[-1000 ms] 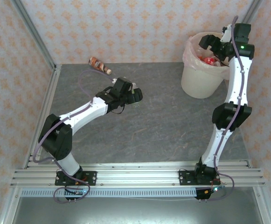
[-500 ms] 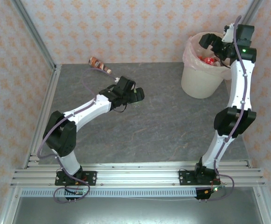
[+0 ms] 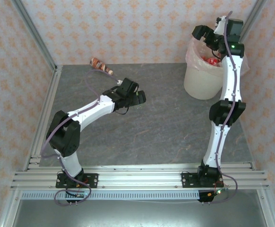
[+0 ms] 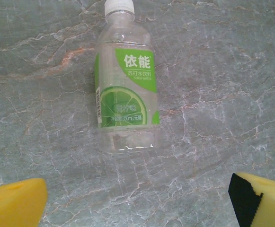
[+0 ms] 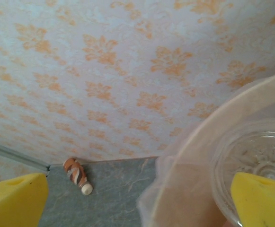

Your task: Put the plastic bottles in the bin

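Two plastic bottles lie on the table (image 3: 165, 123); others are already in the bin (image 3: 196, 82).
Your left hand (image 4: 137, 203) hovers with jaws wide apart and empty above a clear green-labelled bottle (image 4: 127, 85) lying flat, its white cap pointing away. Its label reads "依能" and "SODA WATER" over a lime slice; the finer print is too small to read. A brown bottle (image 3: 101, 65) lies by the far wall, well apart from it. Your right hand (image 3: 204, 37) is spread open and holds nothing above the bin, where red labels show inside. You look nearly done, with two pickups remaining.
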